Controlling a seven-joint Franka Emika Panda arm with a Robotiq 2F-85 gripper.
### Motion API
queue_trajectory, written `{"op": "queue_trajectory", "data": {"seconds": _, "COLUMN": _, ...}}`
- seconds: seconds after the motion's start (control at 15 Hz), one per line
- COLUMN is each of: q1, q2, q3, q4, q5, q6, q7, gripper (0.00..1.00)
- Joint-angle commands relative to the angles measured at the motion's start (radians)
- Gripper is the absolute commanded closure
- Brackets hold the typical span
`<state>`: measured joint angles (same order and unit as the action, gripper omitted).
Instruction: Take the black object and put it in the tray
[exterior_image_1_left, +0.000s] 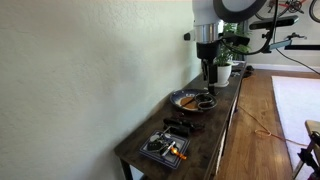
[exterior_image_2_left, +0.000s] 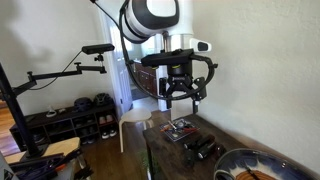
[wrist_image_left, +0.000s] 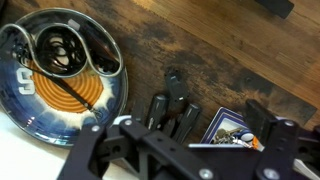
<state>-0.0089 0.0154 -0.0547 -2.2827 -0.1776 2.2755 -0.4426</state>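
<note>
The black object (wrist_image_left: 168, 108), a cluster of dark handles, lies on the wooden table between a round plate and the tray. It shows in both exterior views (exterior_image_1_left: 178, 127) (exterior_image_2_left: 203, 147). The tray (wrist_image_left: 222, 125) is small and rectangular with a blue-and-white rim and holds small items, one of them orange. It also shows in both exterior views (exterior_image_1_left: 164, 149) (exterior_image_2_left: 180, 130). My gripper (exterior_image_1_left: 207, 68) (exterior_image_2_left: 181, 97) hangs high above the table, open and empty. In the wrist view its fingers (wrist_image_left: 185, 140) frame the black object and the tray.
A patterned round plate (wrist_image_left: 20, 80) (exterior_image_1_left: 187, 99) (exterior_image_2_left: 250, 160) holds black rings and a dark stick. A potted plant in a white pot (exterior_image_1_left: 223, 68) stands at the table's far end. The wall runs along one side of the table, and a camera stand (exterior_image_2_left: 60, 75) is nearby.
</note>
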Motion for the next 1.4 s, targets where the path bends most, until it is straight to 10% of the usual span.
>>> {"op": "queue_trajectory", "data": {"seconds": 0.0, "q1": -0.004, "q2": 0.083, "q3": 0.018, "q4": 0.018, "q5": -0.049, "q6": 0.084, "q7": 0.040, "gripper": 0.00}}
{"op": "queue_trajectory", "data": {"seconds": 1.33, "q1": -0.021, "q2": 0.310, "q3": 0.021, "q4": 0.014, "q5": -0.108, "q6": 0.274, "q7": 0.019, "gripper": 0.00}}
